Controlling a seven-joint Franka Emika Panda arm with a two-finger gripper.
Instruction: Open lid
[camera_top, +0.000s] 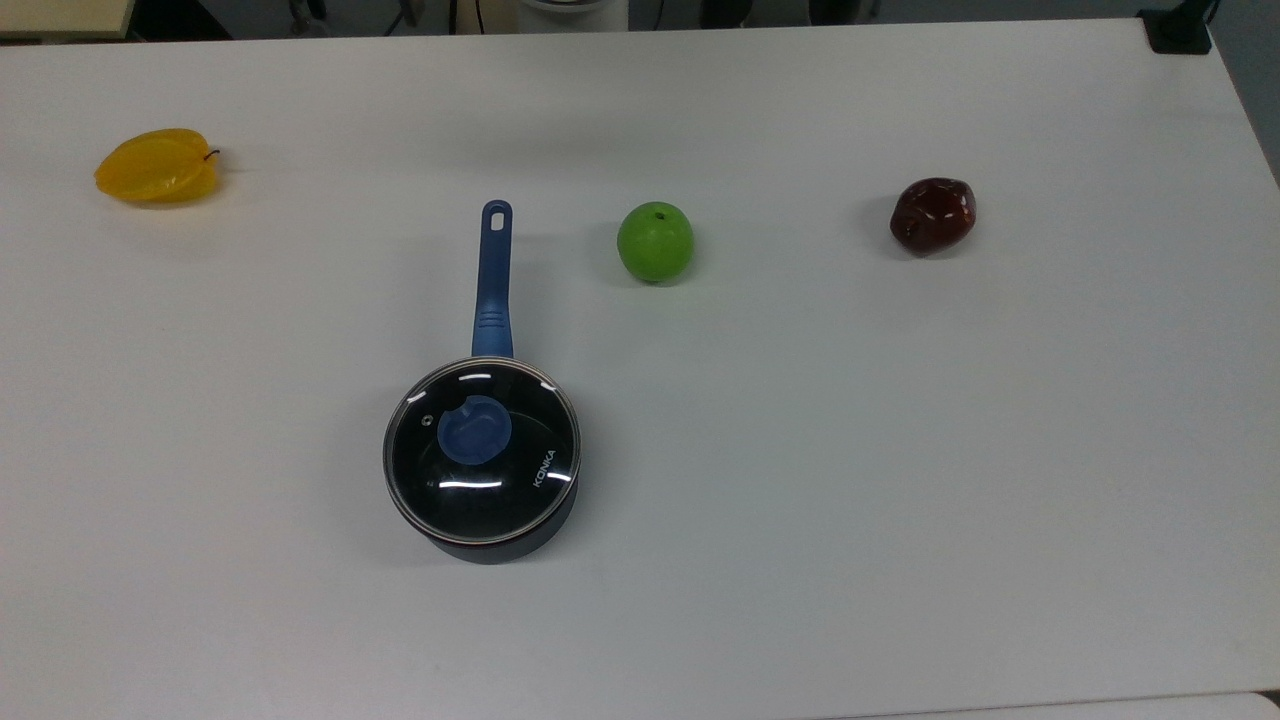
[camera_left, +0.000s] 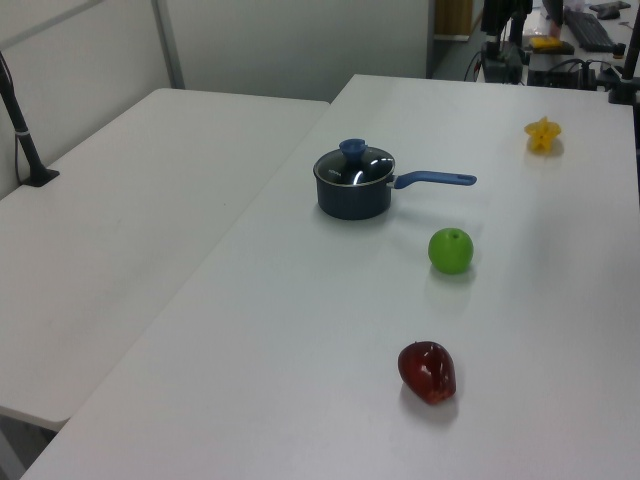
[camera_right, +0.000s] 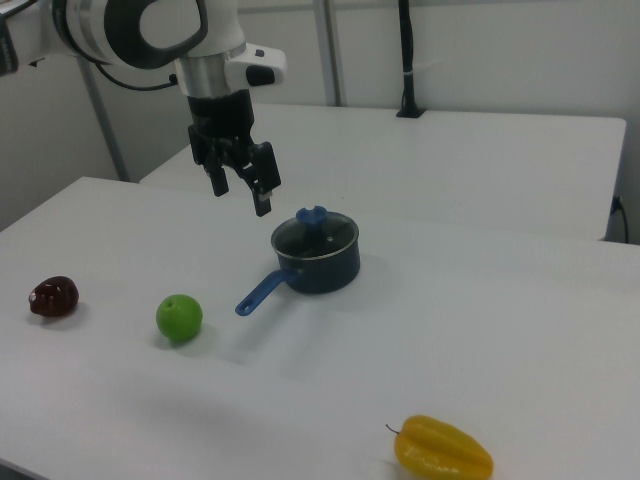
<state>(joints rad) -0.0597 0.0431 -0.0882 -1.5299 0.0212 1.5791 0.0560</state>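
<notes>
Glass round lid (camera_top: 482, 452) with metal rim and blue knob sits closed on the black saucepan (camera_right: 318, 264), bare white table (camera_top: 900, 480) around it (green apple (camera_top: 655, 241) nearest). Black two-finger gripper (camera_right: 242, 190) hangs above, fingers apart, holding nothing.

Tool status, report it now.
Tool: open, holding nothing, in the air apart from the lid.
</notes>
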